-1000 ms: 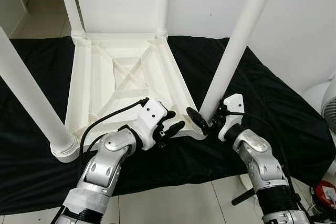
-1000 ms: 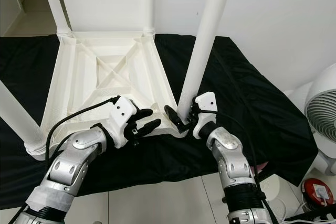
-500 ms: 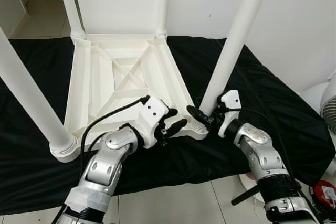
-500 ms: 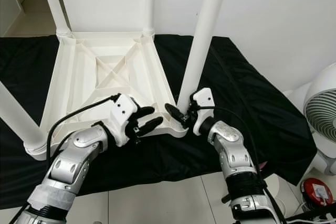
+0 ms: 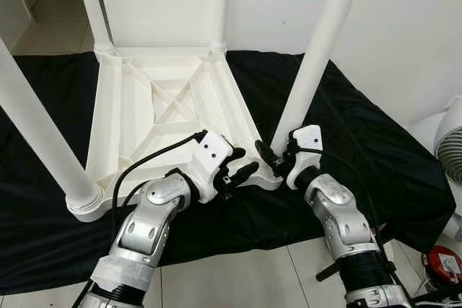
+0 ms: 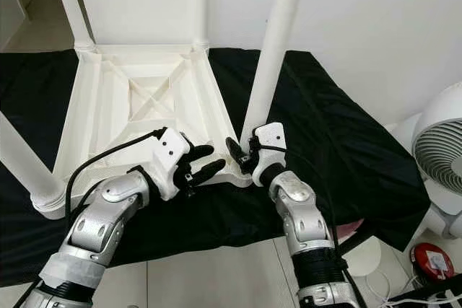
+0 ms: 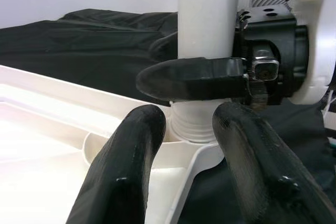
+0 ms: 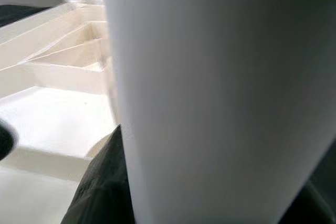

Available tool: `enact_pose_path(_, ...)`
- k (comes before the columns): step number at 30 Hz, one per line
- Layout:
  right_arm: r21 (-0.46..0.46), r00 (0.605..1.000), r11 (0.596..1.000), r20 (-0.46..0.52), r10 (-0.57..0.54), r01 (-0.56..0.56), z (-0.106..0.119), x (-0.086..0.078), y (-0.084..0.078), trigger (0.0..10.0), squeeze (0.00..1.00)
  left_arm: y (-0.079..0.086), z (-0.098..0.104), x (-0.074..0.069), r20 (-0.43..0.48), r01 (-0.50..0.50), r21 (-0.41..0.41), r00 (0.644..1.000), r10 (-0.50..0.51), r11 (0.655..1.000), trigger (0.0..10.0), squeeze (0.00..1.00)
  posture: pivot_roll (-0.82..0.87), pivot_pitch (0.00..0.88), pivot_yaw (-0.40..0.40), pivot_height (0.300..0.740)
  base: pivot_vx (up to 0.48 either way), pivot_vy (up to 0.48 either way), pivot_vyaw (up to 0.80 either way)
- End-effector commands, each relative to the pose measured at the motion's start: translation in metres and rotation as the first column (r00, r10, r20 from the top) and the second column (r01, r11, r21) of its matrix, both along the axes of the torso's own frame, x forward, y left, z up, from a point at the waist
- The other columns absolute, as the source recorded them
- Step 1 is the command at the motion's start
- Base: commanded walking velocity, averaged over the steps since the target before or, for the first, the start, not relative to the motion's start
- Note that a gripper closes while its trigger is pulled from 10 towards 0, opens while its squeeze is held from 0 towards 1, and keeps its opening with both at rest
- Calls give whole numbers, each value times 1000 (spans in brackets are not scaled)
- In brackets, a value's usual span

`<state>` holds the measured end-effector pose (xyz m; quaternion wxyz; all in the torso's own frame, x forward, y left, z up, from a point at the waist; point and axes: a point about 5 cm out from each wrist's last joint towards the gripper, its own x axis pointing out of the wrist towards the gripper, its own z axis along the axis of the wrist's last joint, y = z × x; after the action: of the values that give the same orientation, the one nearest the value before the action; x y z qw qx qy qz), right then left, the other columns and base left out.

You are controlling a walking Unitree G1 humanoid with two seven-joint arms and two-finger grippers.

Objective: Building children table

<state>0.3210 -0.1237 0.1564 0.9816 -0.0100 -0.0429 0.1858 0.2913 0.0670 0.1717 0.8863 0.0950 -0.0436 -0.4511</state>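
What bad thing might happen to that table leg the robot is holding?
The right tool grips the leg only at its base, so the tall leg might lean and seat crooked in the table corner. The open left tool sits close by, and the two might bump.

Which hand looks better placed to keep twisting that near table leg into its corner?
Probably the right hand: its fingers sit around the base of the near leg. The left hand is open beside the corner, gripping nothing.
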Motion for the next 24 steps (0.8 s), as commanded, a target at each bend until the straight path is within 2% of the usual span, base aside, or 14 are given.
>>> enact_pose_path(1,13,984,987,-73,-160,162,-11,-2,1,10000,0,1,0,4,17,-90,-3,996,90,996,10000,0,41,59,-88,740,0,0,0)
enact_pose_path(2,44,967,969,-91,-237,241,-11,-2,5,10000,0,1,0,4,15,-88,-3,996,88,996,10000,0,39,61,-84,740,0,0,0)
enact_pose_path(3,44,967,969,-91,-237,241,-11,-2,5,10000,0,1,0,4,15,-88,-3,996,88,996,10000,0,39,61,-84,740,0,0,0)
enact_pose_path(4,88,955,955,-108,-275,285,-10,-3,11,10000,0,0,-1,4,15,-87,-4,996,87,996,10000,0,37,62,-82,740,0,0,0)
enact_pose_path(5,88,955,955,-108,-275,285,-10,-3,11,10000,0,0,-1,4,15,-87,-4,996,87,996,10000,0,37,62,-82,740,0,0,0)
enact_pose_path(7,154,966,955,-102,-238,252,-3,-4,23,10000,0,-2,0,4,15,-80,-4,997,80,997,10000,0,31,61,-76,740,0,0,0)
enact_pose_path(12,141,975,966,-81,-206,216,0,-7,27,10000,0,-5,-1,3,22,-60,9,998,60,998,10000,0,33,56,-77,740,0,0,0)
enact_pose_path(13,148,975,965,-83,-205,215,1,-8,27,10000,1000,-4,-1,4,24,-65,12,998,65,998,10000,0,36,53,-78,740,0,0,0)
enact_pose_path(18,138,981,972,-60,-183,190,4,-11,25,10000,1000,-3,-1,4,25,-75,13,997,75,997,10000,0,40,46,-79,740,0,0,0)
enact_pose_path(21,103,991,986,-23,-130,132,5,-10,15,10000,1000,-3,-2,4,29,-72,24,997,71,997,10000,0,40,44,-80,740,0,0,0)
enact_pose_path(22,78,996,993,-8,-92,92,6,-10,10,10000,184,-4,-2,4,31,-71,27,997,70,997,10000,0,39,40,-81,740,0,0,0)
enact_pose_path(24,78,996,993,-8,-92,92,6,-10,10,10000,184,-4,-2,4,31,-71,27,997,70,997,10000,0,39,40,-81,740,0,0,0)
